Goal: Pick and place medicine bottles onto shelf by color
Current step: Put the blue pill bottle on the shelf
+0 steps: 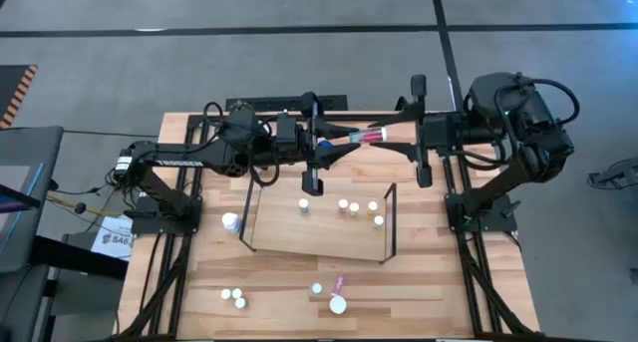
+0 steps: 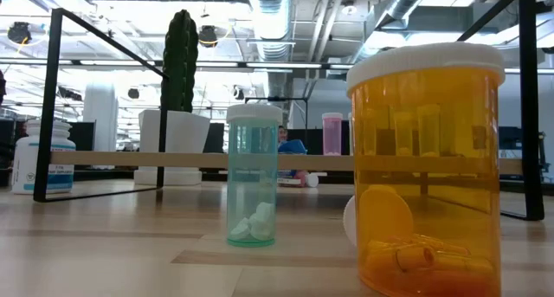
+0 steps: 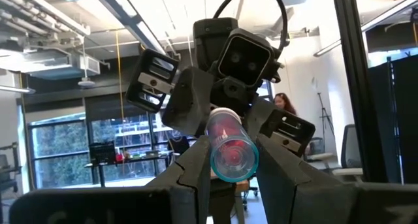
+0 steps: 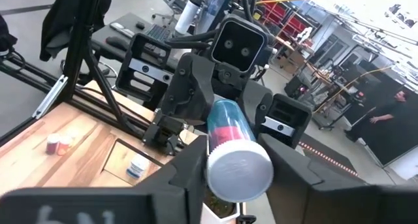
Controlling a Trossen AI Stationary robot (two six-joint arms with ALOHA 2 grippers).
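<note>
While both grippers pinch one teal bottle (image 1: 369,136) mid-handover above the table, the shelf (image 1: 279,237) holds five bottles. Left gripper (image 3: 228,175) and right gripper (image 4: 238,178) clamp opposite ends; about a dozen bottles seem left.

Only one piece of text can be partly read: the dark letters "SA" on a white paper sheet (image 1: 113,239) lying beside the left edge of the tabletop (image 1: 199,282). The white bottle's blue label (image 2: 41,165) is not legible.

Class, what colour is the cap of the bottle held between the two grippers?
White; the bottle shows its cap best in the right wrist view.
</note>
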